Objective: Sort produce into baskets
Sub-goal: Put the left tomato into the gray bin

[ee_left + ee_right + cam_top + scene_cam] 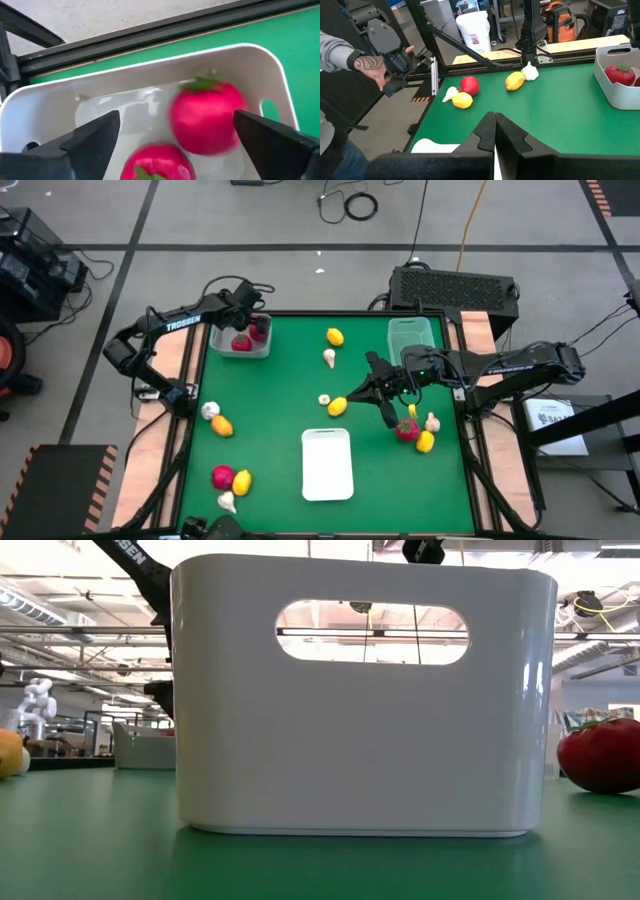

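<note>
Two glossy round red pieces (202, 117) are lying in the smooth whitish tub (240, 343), far left, under the left gripper (250, 322), fingers spread empty; the right gripper (372, 392) is hovering mid-table, pinched shut.

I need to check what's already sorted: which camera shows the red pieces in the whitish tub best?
The left wrist view: it looks straight into the whitish tub at two red pieces, between the open left gripper. The high view shows them small; the right wrist view sees one at the edge; the low view shows none.

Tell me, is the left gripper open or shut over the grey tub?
Open. The left gripper shows its two fingers spread wide apart above the whitish-grey tub, with two red pieces lying loose inside, neither held.
</note>
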`<act>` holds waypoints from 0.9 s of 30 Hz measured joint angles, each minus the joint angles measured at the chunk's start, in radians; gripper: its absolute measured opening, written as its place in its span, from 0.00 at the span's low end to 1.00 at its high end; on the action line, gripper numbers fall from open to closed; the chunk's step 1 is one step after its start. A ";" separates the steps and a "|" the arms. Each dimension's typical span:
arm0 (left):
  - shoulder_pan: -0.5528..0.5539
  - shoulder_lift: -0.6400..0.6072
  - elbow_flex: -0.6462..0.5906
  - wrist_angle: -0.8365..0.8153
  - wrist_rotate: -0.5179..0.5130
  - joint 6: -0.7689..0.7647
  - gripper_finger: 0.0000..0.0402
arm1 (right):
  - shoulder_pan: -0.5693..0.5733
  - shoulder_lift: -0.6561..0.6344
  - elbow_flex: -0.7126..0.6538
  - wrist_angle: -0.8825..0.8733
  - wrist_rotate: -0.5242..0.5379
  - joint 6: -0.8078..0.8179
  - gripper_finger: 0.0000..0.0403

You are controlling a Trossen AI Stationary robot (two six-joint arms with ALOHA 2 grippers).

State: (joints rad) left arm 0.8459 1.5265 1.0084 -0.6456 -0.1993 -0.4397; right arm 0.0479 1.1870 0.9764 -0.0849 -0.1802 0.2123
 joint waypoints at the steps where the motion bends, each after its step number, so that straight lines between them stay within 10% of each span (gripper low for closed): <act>1: 0.000 0.000 0.002 -0.001 0.000 0.002 0.97 | 0.000 0.000 0.000 0.000 0.000 0.000 0.00; 17: -0.037 -0.128 0.174 -0.443 0.231 0.157 0.95 | 0.000 0.000 0.000 0.000 -0.004 0.004 0.00; 27: -0.313 -0.267 0.174 -0.671 0.285 0.041 0.95 | 0.004 0.000 0.000 -0.006 -0.014 0.003 0.00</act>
State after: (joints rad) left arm 0.5329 1.2598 1.1828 -1.3163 0.0856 -0.3988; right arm 0.0517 1.1870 0.9760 -0.0905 -0.1940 0.2157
